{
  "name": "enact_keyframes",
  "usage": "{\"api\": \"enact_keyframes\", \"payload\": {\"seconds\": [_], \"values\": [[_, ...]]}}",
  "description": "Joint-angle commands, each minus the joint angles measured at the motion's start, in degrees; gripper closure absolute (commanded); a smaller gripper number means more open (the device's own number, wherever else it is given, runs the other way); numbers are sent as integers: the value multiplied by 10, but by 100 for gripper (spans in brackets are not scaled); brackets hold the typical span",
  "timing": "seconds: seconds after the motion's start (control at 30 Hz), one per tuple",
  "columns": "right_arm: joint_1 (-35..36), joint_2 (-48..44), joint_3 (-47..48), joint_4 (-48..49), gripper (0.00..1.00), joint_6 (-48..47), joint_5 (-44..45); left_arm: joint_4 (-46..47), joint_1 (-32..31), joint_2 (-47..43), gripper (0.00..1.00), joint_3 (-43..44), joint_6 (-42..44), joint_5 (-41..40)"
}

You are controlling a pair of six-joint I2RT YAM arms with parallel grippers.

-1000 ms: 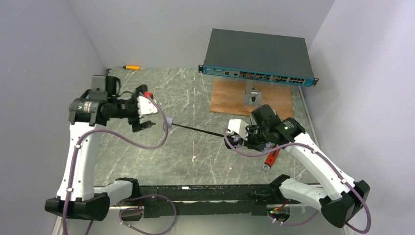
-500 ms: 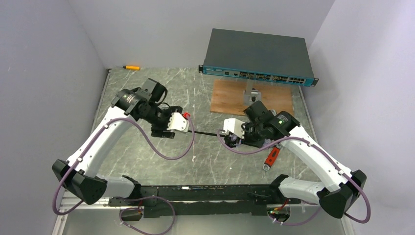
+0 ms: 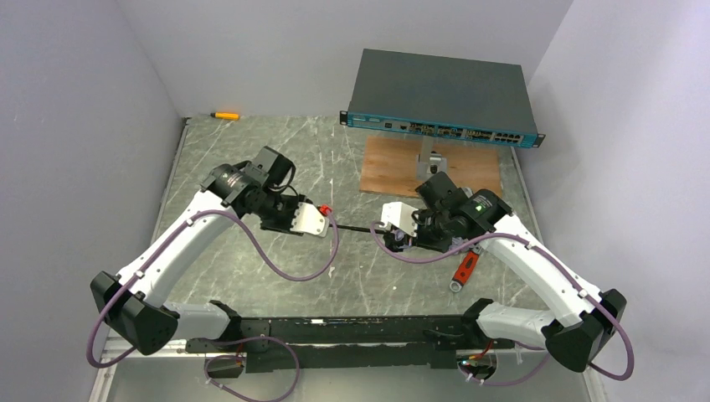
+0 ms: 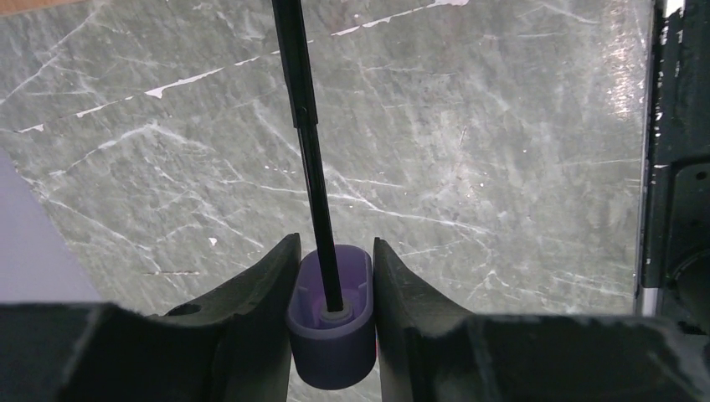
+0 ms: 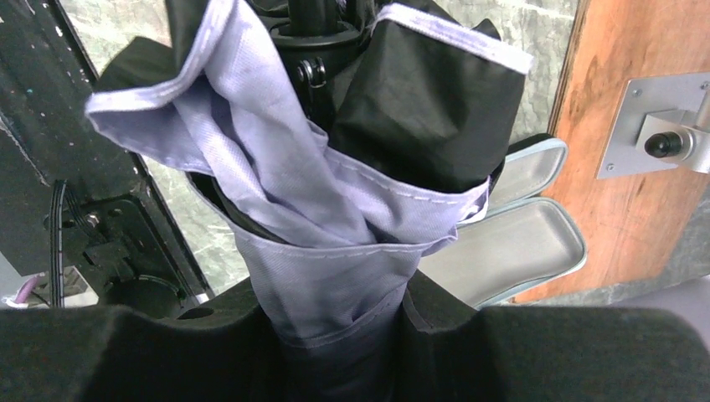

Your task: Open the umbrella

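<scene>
The left tool (image 4: 333, 251), wide and off to the side a second ago, has closed on the pale handle (image 4: 331, 339) of the umbrella (image 5: 335, 193); the right tool (image 5: 335, 314) stays clamped on the folded canopy (image 5: 419, 109). The umbrella spans both tools over the surface (image 4: 502, 167), so its shaft (image 4: 306, 142) can likely now be drawn out.

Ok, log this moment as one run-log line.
left gripper: closed on handle | right gripper: closed on folded canopy | shaft: extended | umbrella: not open
</scene>
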Motion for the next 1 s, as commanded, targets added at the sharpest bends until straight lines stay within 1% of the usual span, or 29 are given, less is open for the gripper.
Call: {"api": "enact_keyframes", "payload": {"seconds": [0.0,0.03,0.1,0.13,0.23,0.3,0.37,0.43,0.5,0.57,0.63,0.7,0.73,0.8,0.87,0.9,0.93,0.97], "values": [[2,-15,12,2,100,-7,23,21,0,-12,87,-29,23,-74],[1,-22,-1,6,100,-9,31,28,4,-13,92,-43,31,-92],[0,-37,-31,10,100,-16,56,44,37,-20,99,-79,60,-124],[-3,-47,-47,10,100,-18,69,54,61,-27,100,-97,78,-132],[-23,-80,-95,8,100,-25,83,86,170,-44,100,-139,148,-130],[-50,-107,-123,5,100,-36,84,109,251,-55,100,-156,205,-117],[-75,-126,-151,3,100,-50,90,136,331,-61,100,-161,262,-98],[-96,-140,-173,-1,100,-63,97,146,390,-50,100,-152,305,-85],[-98,-146,-180,-4,100,-60,95,143,422,-31,100,-130,315,-80],[-98,-140,-172,1,100,-53,81,125,432,-16,100,-98,305,-59],[-98,-125,-153,5,100,-47,60,108,426,-14,100,-72,288,-19],[-97,-101,-131,10,100,-40,29,96,399,-20,100,-60,268,12],[-97,-86,-118,13,100,-33,14,93,381,-25,91,-58,256,15],[-91,-51,-93,16,100,-17,-14,96,338,-38,66,-56,218,35],[-78,-25,-77,24,100,3,-33,90,286,-48,39,-46,181,54],[-70,-13,-72,29,100,13,-40,92,265,-53,29,-38,149,63],[-65,-5,-72,34,100,18,-49,91,248,-57,23,-30,130,74],[-61,1,-75,40,100,24,-55,89,233,-61,10,-19,113,88]]}}
